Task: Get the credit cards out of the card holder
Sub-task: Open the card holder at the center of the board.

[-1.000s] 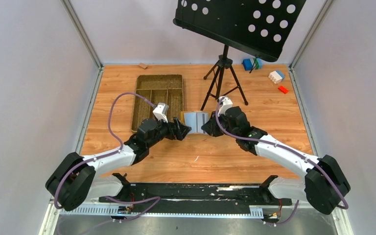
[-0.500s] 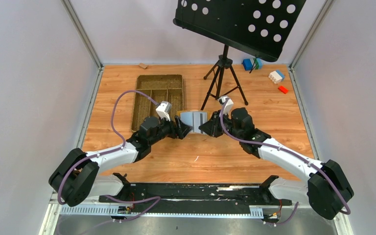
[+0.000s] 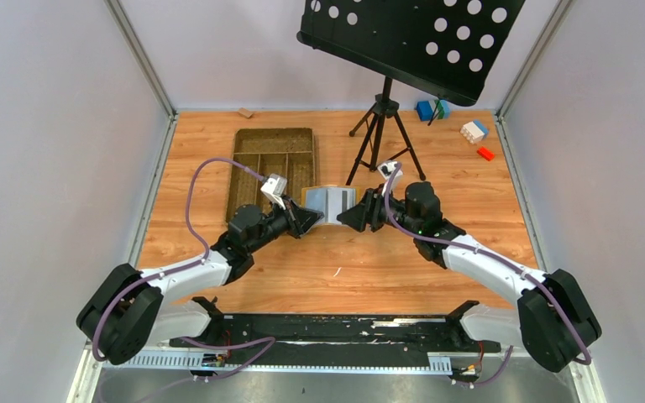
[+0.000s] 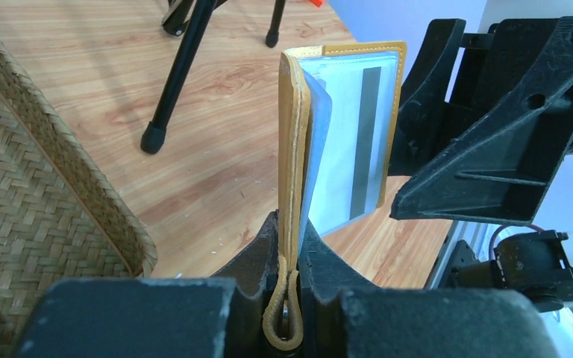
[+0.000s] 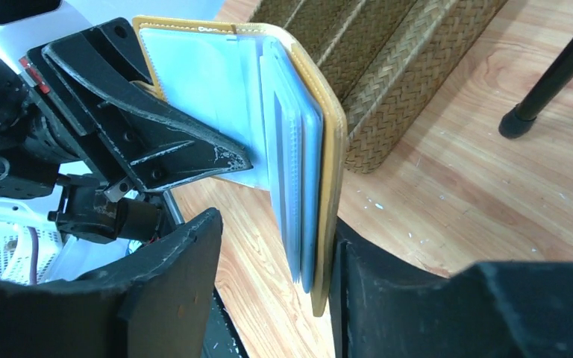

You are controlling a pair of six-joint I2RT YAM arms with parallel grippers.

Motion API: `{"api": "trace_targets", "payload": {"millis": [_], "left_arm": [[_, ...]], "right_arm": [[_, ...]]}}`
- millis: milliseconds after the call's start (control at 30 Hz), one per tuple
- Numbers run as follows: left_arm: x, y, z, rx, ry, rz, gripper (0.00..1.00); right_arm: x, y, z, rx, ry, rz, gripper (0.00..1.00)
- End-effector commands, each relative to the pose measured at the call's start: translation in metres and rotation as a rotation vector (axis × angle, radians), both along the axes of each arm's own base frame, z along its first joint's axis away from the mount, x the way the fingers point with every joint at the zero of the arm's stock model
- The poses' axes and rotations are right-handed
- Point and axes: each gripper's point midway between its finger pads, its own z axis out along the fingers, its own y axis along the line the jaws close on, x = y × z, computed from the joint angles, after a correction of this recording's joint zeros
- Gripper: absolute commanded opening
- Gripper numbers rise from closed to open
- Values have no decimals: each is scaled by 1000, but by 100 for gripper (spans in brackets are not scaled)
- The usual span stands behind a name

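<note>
Currently pinching the card holder [image 4: 292, 127] in the left gripper [image 4: 291, 235], lifted off the desk [image 3: 470, 210], midway between both grippers. Clamps tight on the mustard cover's lower edge, with a small yellow loop poking back toward the wrist. Holds it upright straight ahead of that gripper, opened like a book, grey-blue clear sleeves fanned to the right of the pinched cover.

Shows one credit card [image 4: 365, 142] behind a clear sleeve: pale, with a grey stripe, on the leaf farthest from the left gripper, nearest the right gripper [image 5: 276, 231]. Can't tell how many more sit in the other sleeves.

Faces the right gripper nose to nose with the left one, jaws apart, straddling the opposite cover and its sleeves. Puts that cover right at the finger on the right of the right wrist view; touching or just beside, can't tell. Leaves a clear gap between the sleeves and the other finger.

Has the woven tray [image 3: 273, 159] on the desk just beyond the left gripper, and the tripod [image 3: 378, 143] of the music stand [image 3: 411, 34] just beyond both grippers.
</note>
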Motion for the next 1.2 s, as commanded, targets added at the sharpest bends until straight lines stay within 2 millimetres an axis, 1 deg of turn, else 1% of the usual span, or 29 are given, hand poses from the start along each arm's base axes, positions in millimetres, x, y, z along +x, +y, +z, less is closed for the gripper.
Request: {"api": "trace_targets", "payload": {"millis": [0, 100, 300, 367, 400, 433, 500, 533, 567, 633, 733, 767, 833, 867, 900, 967, 1033, 1133, 1167], "left_arm": [[-3, 0, 36, -93, -110, -19, 0], [-4, -3, 36, -103, -101, -33, 0], [-9, -14, 38, -136, -82, -100, 0], [-9, -16, 38, -140, -75, -109, 0], [-8, -15, 37, -137, -73, -105, 0], [-7, -14, 35, -130, -68, -92, 0], [1, -7, 22, -81, -27, -29, 0], [7, 0, 14, -45, -3, 20, 3], [12, 8, 8, -11, 12, 71, 10], [24, 28, -4, 51, 50, 203, 37], [33, 45, -15, 111, 92, 305, 58], [35, 49, -17, 127, 105, 330, 61], [39, 61, -19, 160, 133, 403, 63], [39, 67, -18, 175, 133, 426, 64], [38, 70, -13, 171, 114, 431, 64], [32, 68, 5, 122, 47, 398, 64], [21, 58, 25, 37, -31, 319, 63], [-1, 37, 55, -74, -147, 151, 58], [-7, 30, 60, -87, -169, 103, 56]], "right_arm": [[-3, 4, 16, 58, -58, 35, 55], [-3, 5, 18, 62, -61, 38, 48], [-3, 8, 14, 61, -42, 52, 46], [-3, 9, 14, 63, -41, 56, 38], [-4, 8, 14, 63, -40, 57, 25], [-3, 8, 14, 62, -41, 54, 17], [-3, 6, 16, 61, -43, 41, 7], [-1, 5, 15, 55, -44, 26, 2], [-1, 4, 15, 50, -42, 20, 0], [3, 1, 13, 35, -37, -6, 0], [11, -4, 4, -9, -9, -55, 0], [14, -6, -4, -39, 15, -78, 0], [19, -10, -9, -74, 30, -108, 0], [20, -10, -10, -81, 30, -109, 0], [20, -10, -10, -81, 27, -105, 0], [20, -9, -9, -78, 23, -104, 0], [21, -11, -9, -83, 23, -117, 0], [20, -10, -10, -84, 23, -111, 0], [20, -9, -9, -80, 21, -103, 0]]}}
